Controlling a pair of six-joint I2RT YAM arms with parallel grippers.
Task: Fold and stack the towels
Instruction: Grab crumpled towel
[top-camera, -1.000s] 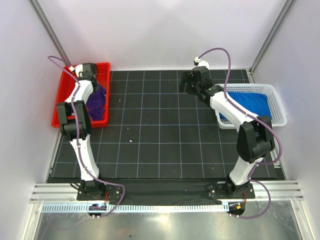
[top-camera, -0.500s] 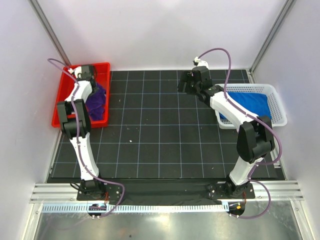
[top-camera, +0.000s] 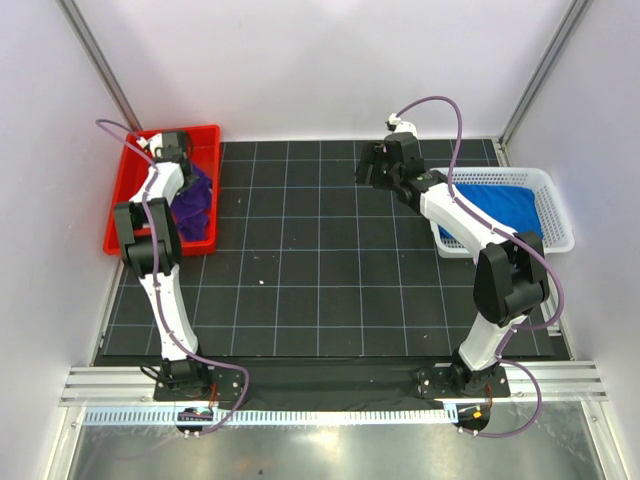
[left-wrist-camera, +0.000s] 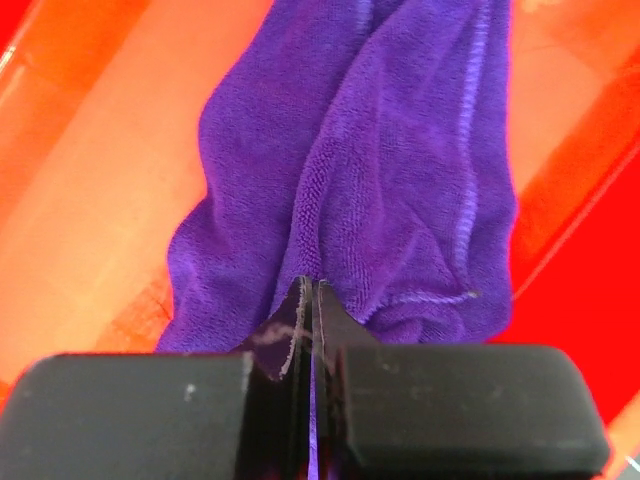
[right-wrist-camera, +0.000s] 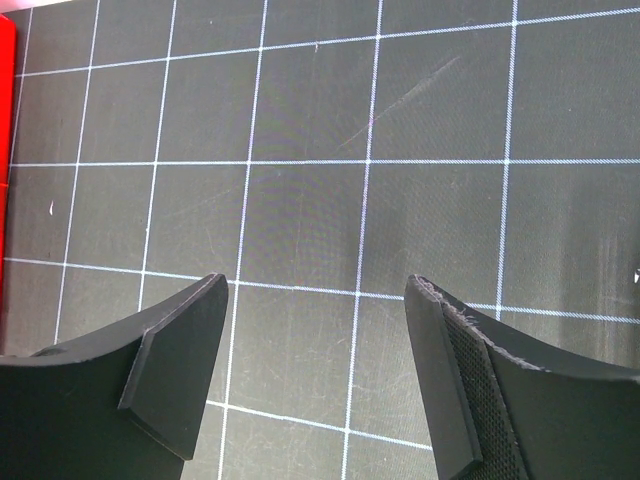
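Left gripper (left-wrist-camera: 308, 298) inside red tray (left-wrist-camera: 90, 190), jaws pinching purple towel (left-wrist-camera: 400, 170). Right gripper (right-wrist-camera: 316, 340) over worktop (right-wrist-camera: 300, 200), well apart from tray, jaws spread.

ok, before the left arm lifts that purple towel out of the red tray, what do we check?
1. Grip: left gripper shut on purple towel: ok.
2. Amount of cloth in the pinch: cannot tell.
3. Towel clear of red tray rim: cannot tell.
4. Free hand: right gripper open, empty: ok.
5. Landing spot: black mat under it free of cloth: ok.
6. Other cloth: blue towel in white basket, out of the way: ok.
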